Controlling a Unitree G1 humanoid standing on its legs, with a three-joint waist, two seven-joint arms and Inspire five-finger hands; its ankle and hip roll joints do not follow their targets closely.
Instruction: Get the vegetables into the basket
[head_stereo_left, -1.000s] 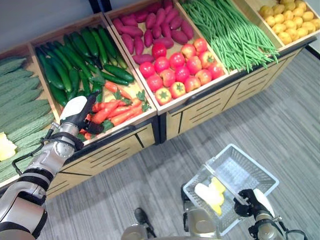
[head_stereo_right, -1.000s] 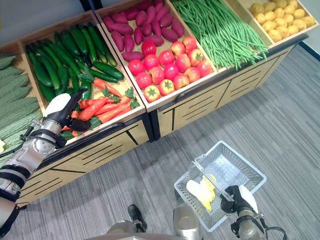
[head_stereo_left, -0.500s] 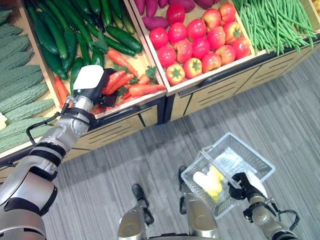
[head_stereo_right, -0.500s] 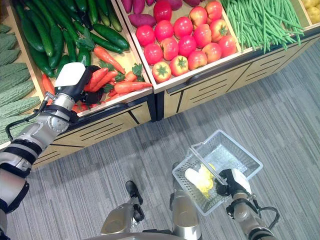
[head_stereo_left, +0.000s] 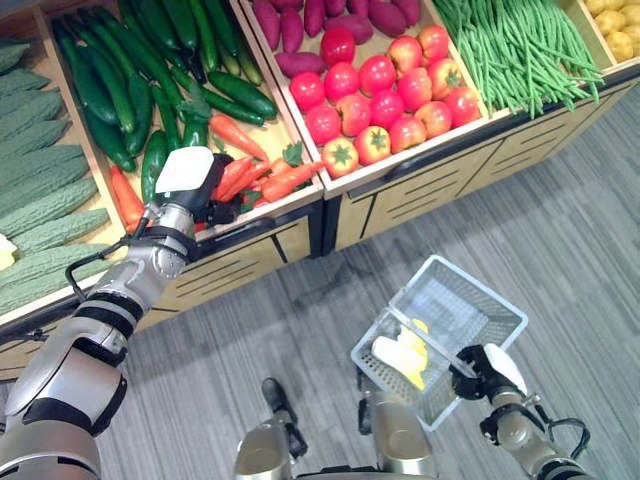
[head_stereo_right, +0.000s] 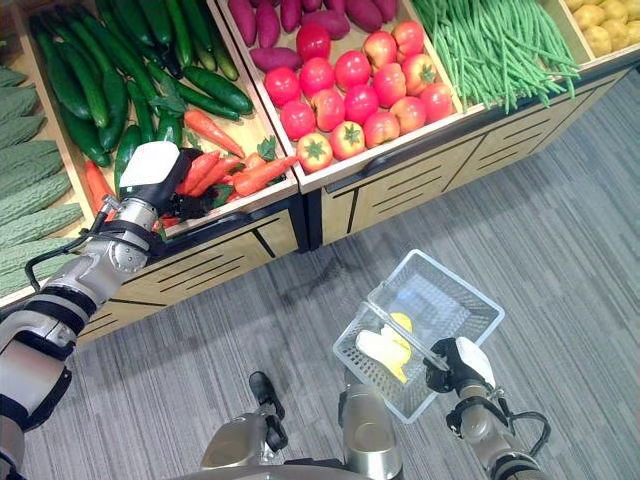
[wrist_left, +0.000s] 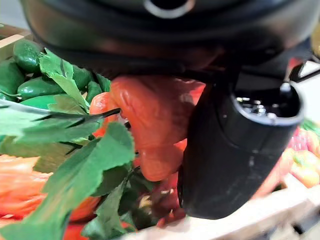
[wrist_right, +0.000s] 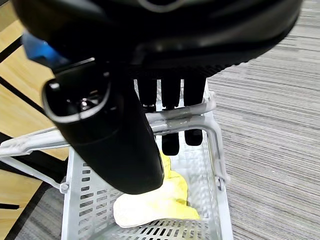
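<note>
The dark left hand (head_stereo_left: 192, 183), at left of centre in the left eye view, lies among the orange carrots with green leafy tops (head_stereo_left: 262, 178); its wrist view shows the thumb (wrist_left: 235, 150) pressed against one orange carrot (wrist_left: 150, 125), apparently clamping it to lift, though the fingers are hidden. The carrots sit at the front of a wooden crate (head_stereo_left: 268, 214) so they can be reached from the aisle. I count roughly nine of them; leaves hide some.

The dark right hand (head_stereo_left: 480, 366), lower right, curls round the handle of a white plastic mesh basket (head_stereo_left: 490, 315), held low and level to receive produce. One pale yellow vegetable (head_stereo_left: 400, 355) lies inside already. About sixteen red tomatoes (head_stereo_left: 385, 90) fill the next crate.
</note>
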